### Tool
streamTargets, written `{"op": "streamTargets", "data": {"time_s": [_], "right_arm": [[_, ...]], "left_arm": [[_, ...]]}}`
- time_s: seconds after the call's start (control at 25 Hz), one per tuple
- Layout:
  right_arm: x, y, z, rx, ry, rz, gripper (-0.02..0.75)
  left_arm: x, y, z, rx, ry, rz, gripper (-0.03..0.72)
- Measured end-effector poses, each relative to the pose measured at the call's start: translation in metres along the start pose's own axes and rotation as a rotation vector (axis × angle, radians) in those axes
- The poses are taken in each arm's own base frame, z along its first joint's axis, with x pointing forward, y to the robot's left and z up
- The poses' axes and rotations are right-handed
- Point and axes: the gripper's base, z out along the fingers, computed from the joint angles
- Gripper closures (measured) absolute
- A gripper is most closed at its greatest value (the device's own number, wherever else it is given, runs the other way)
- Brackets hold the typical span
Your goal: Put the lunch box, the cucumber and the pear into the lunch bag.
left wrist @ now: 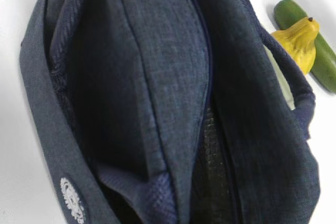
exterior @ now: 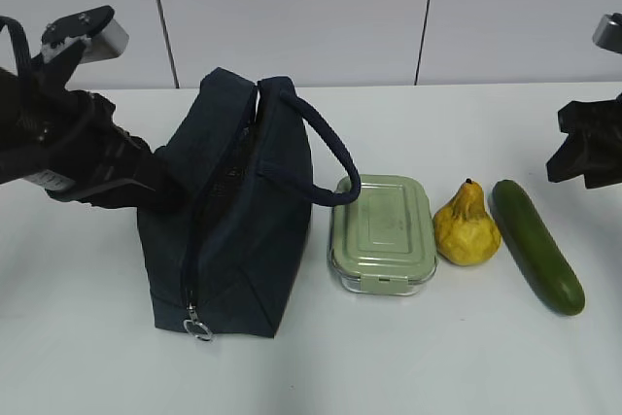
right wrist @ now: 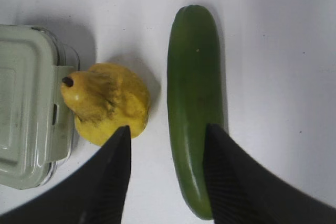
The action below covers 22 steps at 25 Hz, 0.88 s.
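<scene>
Left hand (exterior: 146, 182), centre-left of the exterior view, is pressed against the left flank of the lunch bag (exterior: 238, 230); its fingers are hidden by arm and fabric, and the left wrist view shows mostly cloth, so cannot tell whether they stand apart or together.

Right hand (right wrist: 165, 177): fingers apart, nothing held between them, only tabletop (right wrist: 273, 51) and part of the cucumber showing below. In the right wrist view the left finger lies over the lower edge of the pear (right wrist: 107, 103), the right finger over the lower right side of the cucumber (right wrist: 193, 103). In the exterior view this hand sits at the right edge, above and apart from the cucumber.

Row across the exterior view: bag, lunch box (exterior: 382, 233), pear, cucumber. The bag's loop handle rests on the lunch box's left edge. Pear is just beside the box, with a narrow gap between pear and cucumber. Open tabletop lies in front of and right of the cucumber.

Bag: dark navy woven fabric, boxy, zipper parted along the top, silver ring pull at lower front. Box: clear, rounded corners, sage-green lid. Pear: yellow, bumpy. Cucumber: smooth, dark green.
</scene>
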Motion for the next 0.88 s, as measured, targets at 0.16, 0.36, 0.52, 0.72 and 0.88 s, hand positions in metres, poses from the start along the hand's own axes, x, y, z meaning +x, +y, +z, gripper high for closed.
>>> {"op": "streamTargets", "data": {"time_s": [0.16,0.36,0.52,0.72,0.88], "right_arm": [[-0.006,-0.003,0.01,-0.002,0.008,0.009,0.383],[-0.025,-0.007,0.021,-0.009,0.009,0.009,0.349],[-0.041,-0.015,0.043,-0.014,0.073,-0.008,0.284],[-0.052,-0.017,0.067,0.009,0.155,-0.026,0.274],[-0.063,-0.004,0.077,0.097,0.183,-0.095,0.273]], "left_arm": [[0.0,0.0,0.0,-0.003,-0.004,0.004,0.679],[-0.001,0.0,0.0,-0.003,-0.005,0.006,0.685],[-0.001,0.001,0.0,-0.007,-0.011,0.007,0.685],[-0.002,0.001,0.0,-0.011,-0.018,0.007,0.685],[-0.002,0.001,0.0,-0.011,-0.018,0.007,0.685]]}}
